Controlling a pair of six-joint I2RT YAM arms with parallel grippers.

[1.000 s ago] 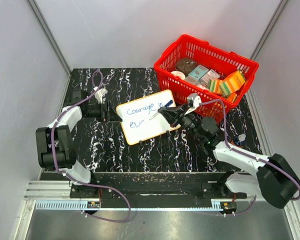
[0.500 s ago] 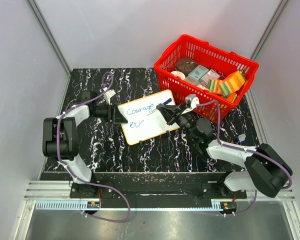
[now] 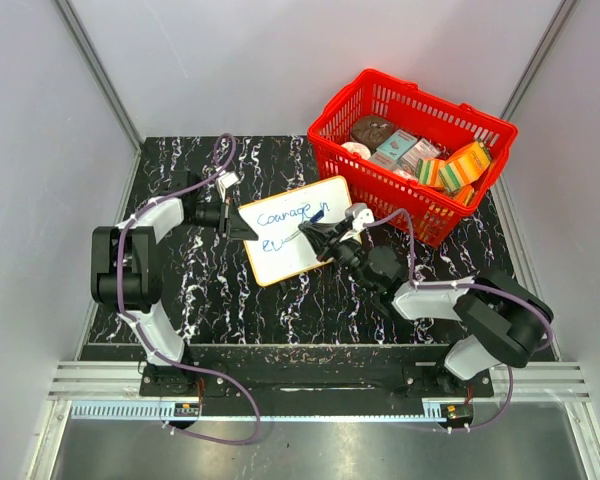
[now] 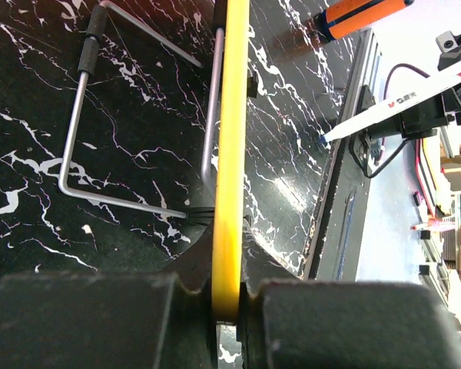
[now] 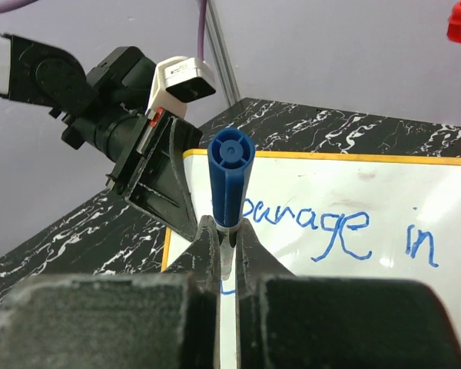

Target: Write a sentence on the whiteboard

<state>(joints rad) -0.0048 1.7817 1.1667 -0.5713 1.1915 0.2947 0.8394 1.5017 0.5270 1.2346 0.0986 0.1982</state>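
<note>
Right jaws, gripping a marker (image 5: pixel 229 181), moved left over the whiteboard (image 3: pixel 283 258) left jaws clamp; basket (image 3: pixel 400 205) seemingly holds snacks (image 3: pixel 466 161).

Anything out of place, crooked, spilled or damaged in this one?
Nothing spilled or damaged. The whiteboard sits skewed to the table edges, but the left hand clamps its yellow rim and the right hand holds a blue marker at it, so the slant looks deliberate.

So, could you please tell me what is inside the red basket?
The red basket holds a brown lump, a teal box, orange and green packets and a white round item. Whatever lies beneath them is covered.
</note>
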